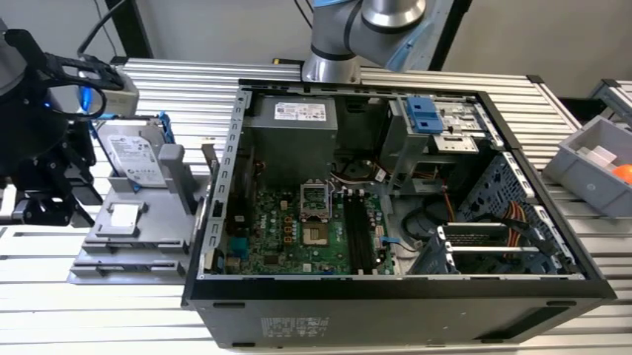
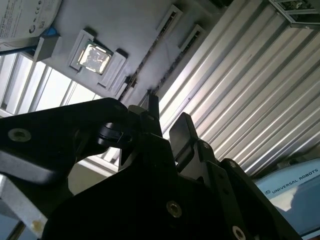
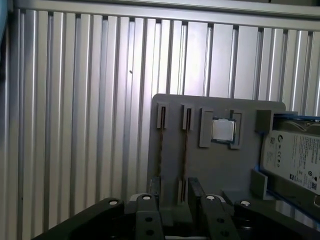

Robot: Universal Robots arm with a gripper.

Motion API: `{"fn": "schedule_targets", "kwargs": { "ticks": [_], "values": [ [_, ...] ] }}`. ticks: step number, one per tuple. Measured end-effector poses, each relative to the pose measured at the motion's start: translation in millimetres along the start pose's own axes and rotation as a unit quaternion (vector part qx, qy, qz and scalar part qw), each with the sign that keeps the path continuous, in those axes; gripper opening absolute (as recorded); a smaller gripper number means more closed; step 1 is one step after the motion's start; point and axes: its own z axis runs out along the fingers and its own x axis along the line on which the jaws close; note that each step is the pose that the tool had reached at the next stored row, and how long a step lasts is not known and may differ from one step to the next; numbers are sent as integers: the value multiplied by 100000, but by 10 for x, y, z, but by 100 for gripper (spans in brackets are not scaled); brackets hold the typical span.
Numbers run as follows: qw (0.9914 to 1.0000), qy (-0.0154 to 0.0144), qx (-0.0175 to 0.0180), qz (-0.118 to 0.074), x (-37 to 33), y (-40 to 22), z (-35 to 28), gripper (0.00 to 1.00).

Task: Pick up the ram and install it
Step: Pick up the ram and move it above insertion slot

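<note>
Ribbed table [image 3: 75,125] around grey tray [image 3: 215,170] | end effector [image 3: 175,186] parted at tray edge

Worked in robotics lab: my arm [image 1: 365,29] stood at slotted aluminium bench [image 1: 188,81] beside opened computer case [image 1: 395,318], parts bin [image 1: 593,166].

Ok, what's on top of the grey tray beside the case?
A processor chip, a hard drive in a blue frame, and two thin boards edge-on in slots, likely the ram. The gripper hides part of the tray's left edge.

Black gripper [image 2: 167,120] with silver screws; silver arm [image 1: 385,15] with blue caps.
</note>
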Motion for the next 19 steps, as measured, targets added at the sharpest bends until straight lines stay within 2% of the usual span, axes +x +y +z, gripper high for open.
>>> {"fn": "schedule_targets", "kwargs": {
  "ticks": [13, 19],
  "values": [
    [100000, 1, 10, -4, 24, -20, 193, 100],
    [100000, 21, 5, 2, 25, -24, 217, 100]
  ]
}}
